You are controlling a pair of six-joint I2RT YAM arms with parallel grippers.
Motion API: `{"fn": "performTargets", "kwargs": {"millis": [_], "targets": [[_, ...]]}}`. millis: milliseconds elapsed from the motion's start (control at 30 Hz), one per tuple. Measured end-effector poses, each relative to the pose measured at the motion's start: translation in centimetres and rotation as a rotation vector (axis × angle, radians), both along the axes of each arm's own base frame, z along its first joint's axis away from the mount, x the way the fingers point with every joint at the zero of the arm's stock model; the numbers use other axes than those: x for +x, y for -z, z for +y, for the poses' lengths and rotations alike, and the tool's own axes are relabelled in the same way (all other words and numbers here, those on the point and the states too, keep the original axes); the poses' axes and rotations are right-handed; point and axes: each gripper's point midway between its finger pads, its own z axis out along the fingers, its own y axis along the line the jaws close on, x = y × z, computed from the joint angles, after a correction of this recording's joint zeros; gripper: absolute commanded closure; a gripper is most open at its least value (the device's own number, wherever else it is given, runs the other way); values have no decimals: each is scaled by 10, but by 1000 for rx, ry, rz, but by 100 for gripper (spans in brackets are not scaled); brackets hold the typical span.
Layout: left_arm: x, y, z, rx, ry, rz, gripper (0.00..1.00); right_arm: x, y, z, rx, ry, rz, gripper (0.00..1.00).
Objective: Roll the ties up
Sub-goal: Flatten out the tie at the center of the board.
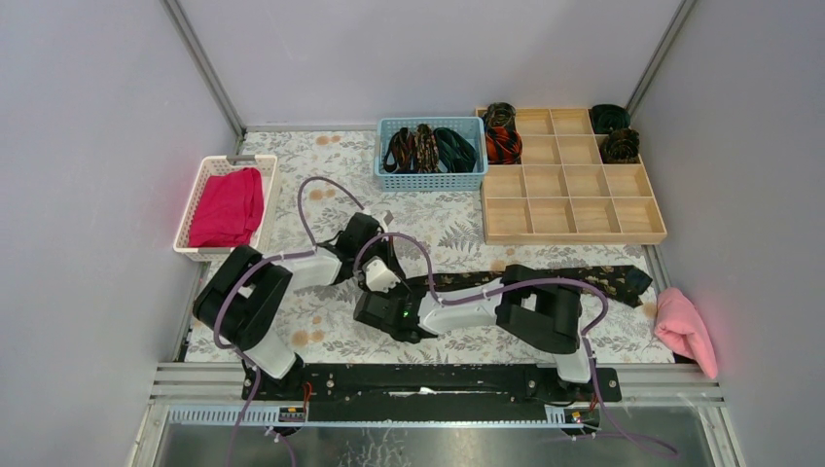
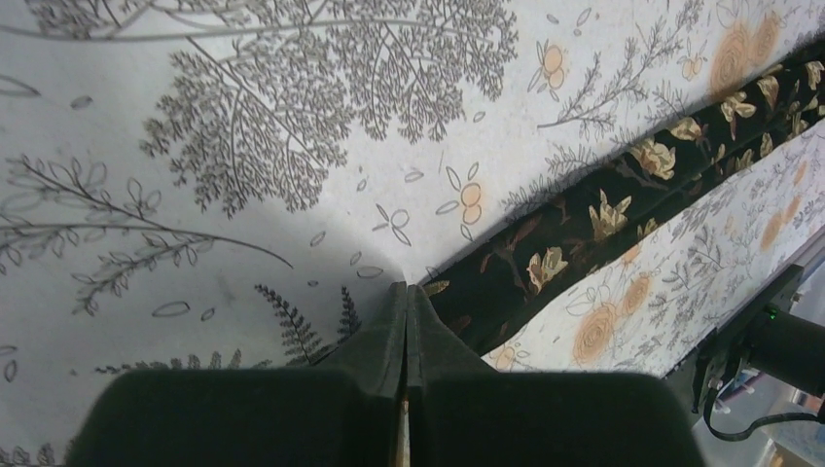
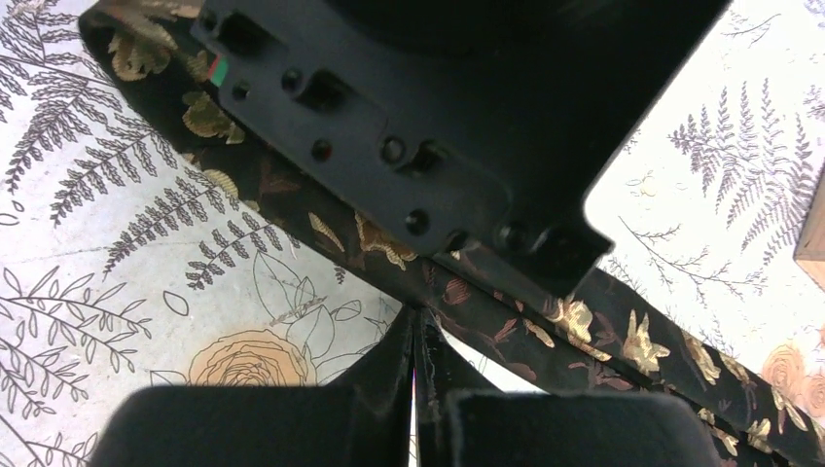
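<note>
A black tie with gold-brown flowers (image 1: 584, 280) lies flat across the floral tablecloth, its wide end at the right. My left gripper (image 1: 401, 280) is at the tie's narrow left end. In the left wrist view its fingers (image 2: 407, 292) are shut, with the tip of the tie (image 2: 584, 229) meeting the fingertips. My right gripper (image 1: 409, 294) is just in front of it. In the right wrist view it (image 3: 415, 316) is shut at the near edge of the tie (image 3: 545, 326), with the left arm's black body right above.
A blue basket (image 1: 428, 180) with loose ties stands at the back. To its right is a wooden compartment tray (image 1: 569, 199) holding rolled ties (image 1: 503, 146). A white basket (image 1: 195, 195) with a magenta cloth is at the left, and a pink towel (image 1: 684, 329) at the right edge.
</note>
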Motion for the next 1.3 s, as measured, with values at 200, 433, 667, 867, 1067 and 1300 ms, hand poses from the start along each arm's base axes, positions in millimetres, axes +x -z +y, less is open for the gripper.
{"fn": "performTargets", "kwargs": {"millis": [200, 433, 667, 867, 1067, 1300], "targets": [[-12, 0, 0, -32, -2, -3, 100, -2, 0, -2, -49, 0, -41, 100], [-18, -2, 0, -43, -8, 2, 100, -2, 1, -3, -67, 14, -69, 100], [-19, -3, 5, -28, -20, 0, 100, -2, 0, -2, -79, 43, -104, 100], [-15, -3, 6, 13, -33, 17, 83, -2, 0, -2, -44, 57, -93, 100], [-5, -11, -8, 55, -12, 12, 80, -6, 0, -10, 26, 35, -13, 100], [11, -33, -19, 119, -22, -65, 93, -27, -1, -8, 144, -69, 128, 100]]}}
